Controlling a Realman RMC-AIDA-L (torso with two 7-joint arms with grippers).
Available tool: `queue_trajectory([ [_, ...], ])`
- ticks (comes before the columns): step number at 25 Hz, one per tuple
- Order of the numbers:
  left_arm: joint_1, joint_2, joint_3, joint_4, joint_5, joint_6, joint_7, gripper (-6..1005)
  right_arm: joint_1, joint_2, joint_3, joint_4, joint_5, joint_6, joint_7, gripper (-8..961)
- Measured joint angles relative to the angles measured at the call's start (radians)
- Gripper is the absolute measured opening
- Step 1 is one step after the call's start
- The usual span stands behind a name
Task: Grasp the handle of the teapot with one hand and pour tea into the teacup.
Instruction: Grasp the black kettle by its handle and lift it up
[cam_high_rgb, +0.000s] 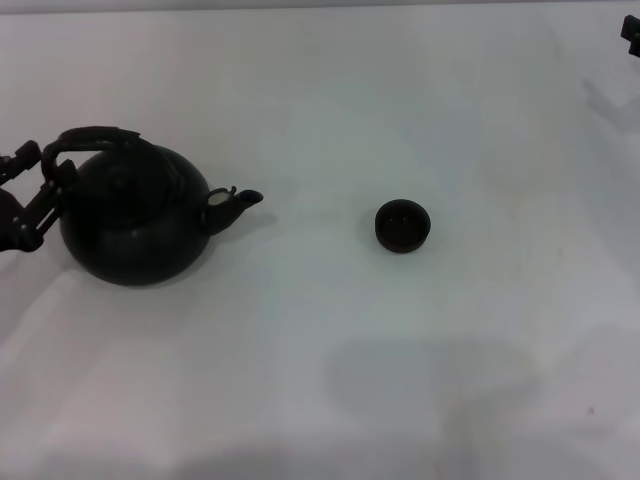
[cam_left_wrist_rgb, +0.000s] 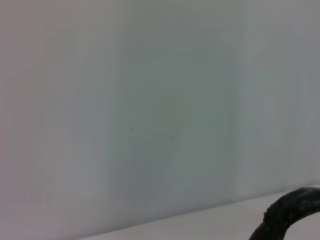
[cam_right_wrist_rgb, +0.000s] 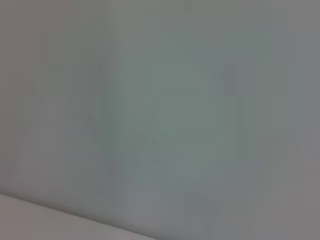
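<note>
Left pincer at the teapot's handle, teacup waiting mid-frame.

At far left the left pincer (cam_high_rgb: 45, 180) meets the handle (cam_high_rgb: 92, 137) of the teapot (cam_high_rgb: 135, 215) on the white worktop (cam_high_rgb: 320, 380); I cannot tell whether it grips. The spout points right toward the teacup (cam_high_rgb: 402, 225), well apart. The right pincer (cam_high_rgb: 632, 35) sits parked upper right, its opening unreadable.

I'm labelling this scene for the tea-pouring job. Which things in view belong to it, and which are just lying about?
For the job:
teapot
handle
teacup
left tool, at the handle

Lying about:
nothing but the white table; the right tool sits parked at the far right edge
</note>
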Motion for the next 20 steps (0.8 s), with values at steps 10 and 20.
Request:
queue_trajectory([
  [10,-0.008,0.001,0.001,-0.004,0.005,-0.001,-0.006,341,0.010,0.000,0.003,0.021,0.016,-0.012,-0.037,849],
  [20,-0.016,0.000,0.002,-0.006,0.005,-0.010,-0.009,198,0.005,0.000,-0.004,0.022,0.023,-0.009,-0.041,846],
])
